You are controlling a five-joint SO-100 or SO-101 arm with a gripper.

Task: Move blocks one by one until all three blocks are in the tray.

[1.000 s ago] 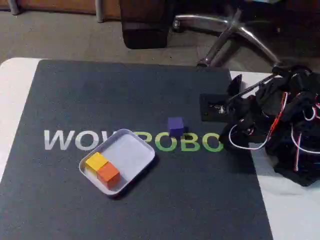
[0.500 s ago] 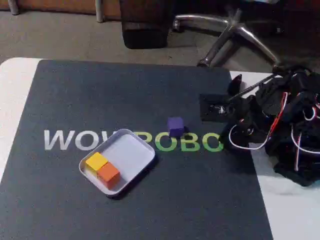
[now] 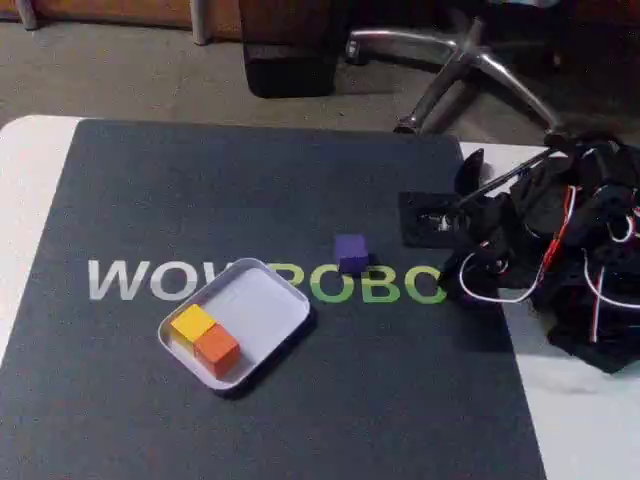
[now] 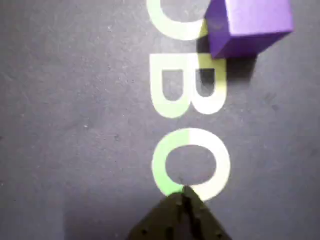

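The pale tray (image 3: 268,300) lies on the dark mat, left of centre in the fixed view. A yellow block (image 3: 192,324) and an orange block (image 3: 217,348) sit side by side in its near left corner. The purple block (image 3: 351,252) stands on the mat to the right of the tray, beside the green lettering. In the wrist view the purple block (image 4: 248,25) is at the top right. My gripper (image 4: 185,194) pokes in from the bottom edge, shut with nothing in it, over the last green letter. In the fixed view the gripper (image 3: 455,282) is well right of the purple block.
The dark mat (image 3: 300,420) covers most of a white table (image 3: 25,180). A small black plate (image 3: 430,218) is part of the folded arm (image 3: 570,260) with its red and white wires. A chair base (image 3: 470,60) stands on the floor behind.
The arm has stayed still at the mat's edge. The three blocks and the tray have not moved.
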